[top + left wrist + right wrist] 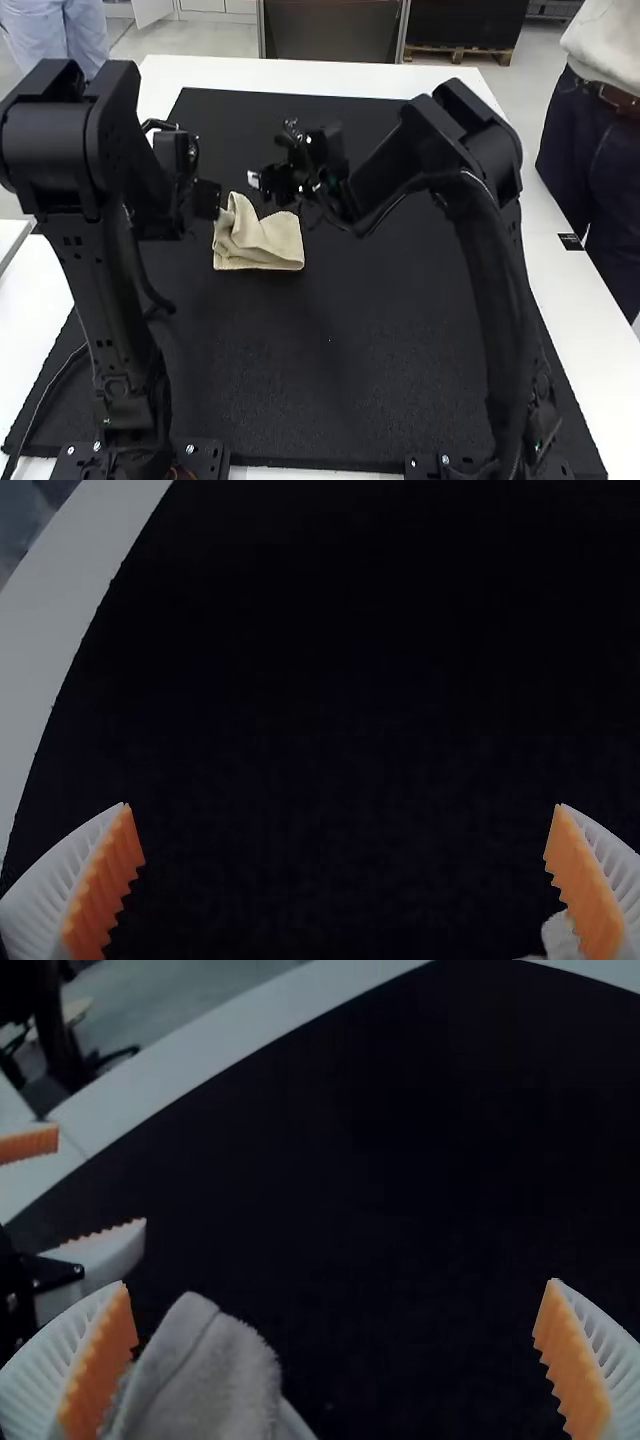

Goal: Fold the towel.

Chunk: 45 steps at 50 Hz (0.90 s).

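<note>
From above and behind my arms, the high view looks toward twelve o'clock and down, far enough back to take in my left arm (105,300) at seven o'clock and my right arm (490,280) at five. My left wrist view looks down, close over the black mat (390,300), catching the pale worktop (210,72) along its edge. My right wrist view slants nearer the towel (270,243), out across the mat to the worktop's rim. The high and right wrist views share the towel and my left gripper (210,202); all three share the mat.
</note>
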{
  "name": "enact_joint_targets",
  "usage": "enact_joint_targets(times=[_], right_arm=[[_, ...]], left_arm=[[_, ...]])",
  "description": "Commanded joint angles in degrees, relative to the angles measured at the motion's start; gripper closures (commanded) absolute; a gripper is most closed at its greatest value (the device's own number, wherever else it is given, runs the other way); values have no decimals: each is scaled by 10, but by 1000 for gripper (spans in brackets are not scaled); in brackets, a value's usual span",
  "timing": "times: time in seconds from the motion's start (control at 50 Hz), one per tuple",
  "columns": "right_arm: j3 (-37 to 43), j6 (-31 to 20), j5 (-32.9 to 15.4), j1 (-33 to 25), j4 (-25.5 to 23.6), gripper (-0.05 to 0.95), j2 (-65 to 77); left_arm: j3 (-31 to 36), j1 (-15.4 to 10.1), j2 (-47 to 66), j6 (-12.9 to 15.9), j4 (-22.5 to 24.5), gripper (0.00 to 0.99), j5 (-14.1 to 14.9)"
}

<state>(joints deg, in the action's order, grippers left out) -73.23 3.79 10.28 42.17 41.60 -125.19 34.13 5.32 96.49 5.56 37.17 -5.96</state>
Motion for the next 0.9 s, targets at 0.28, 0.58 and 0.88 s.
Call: enact_joint_targets(times=[0.28,0.58,0.88], right_arm=[[19,-18,-7,-36,1,-13,28],[31,-21,-8,-70,1,-13,28],[44,-23,-12,-140,6,-13,36]], left_arm=[[24,-8,-20,1,0,52,6],[31,-13,-17,0,0,52,5],[43,-56,-2,-18,12,52,-1]])
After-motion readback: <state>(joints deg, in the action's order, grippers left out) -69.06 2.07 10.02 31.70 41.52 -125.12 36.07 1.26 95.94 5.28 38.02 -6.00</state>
